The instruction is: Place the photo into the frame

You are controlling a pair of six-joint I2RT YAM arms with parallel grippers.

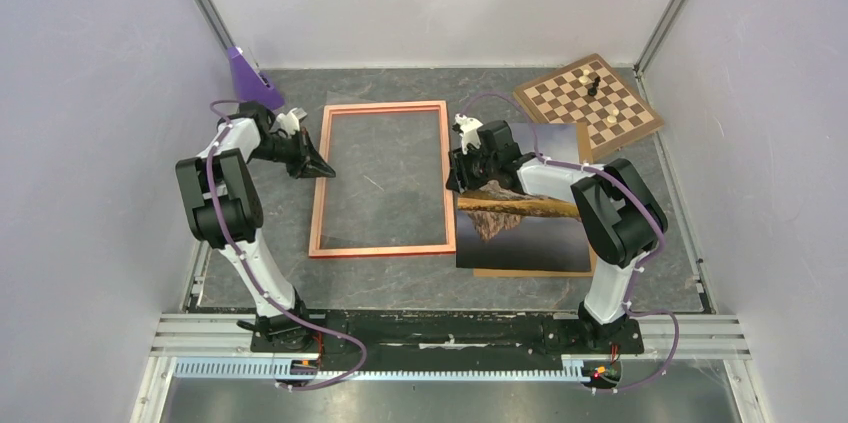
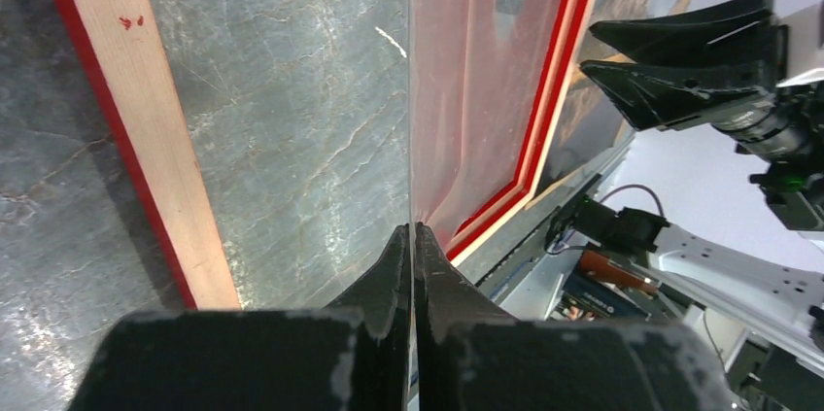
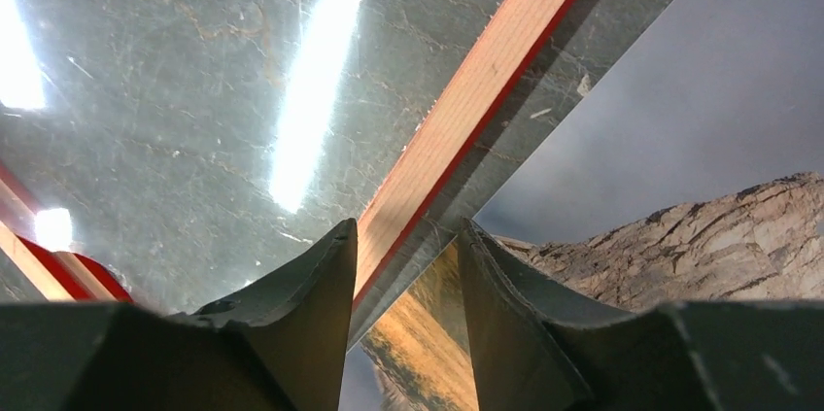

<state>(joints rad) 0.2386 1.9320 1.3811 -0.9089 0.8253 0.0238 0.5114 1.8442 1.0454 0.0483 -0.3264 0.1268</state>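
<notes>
Left gripper [image 1: 318,167] sits at the frame's [image 1: 385,108] left rail, fingers pinched on the thin edge of a clear pane [image 2: 409,90]. Right gripper [image 1: 455,181] hovers with jaws parted and nothing between them, over the frame's right rail and the photo's [image 1: 525,233] left edge. The frame lies flat mid-worktop [image 1: 400,288]. The photo lies face up just beside it, toward the worktop's right edge, on a brown backing board [image 1: 530,272].

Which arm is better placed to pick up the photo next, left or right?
Right. The right fingers stand open at the left edge of the photo, beside the right rail of the frame. The left fingers are shut on a thin clear pane at the frame's left side, away from the photo.
</notes>
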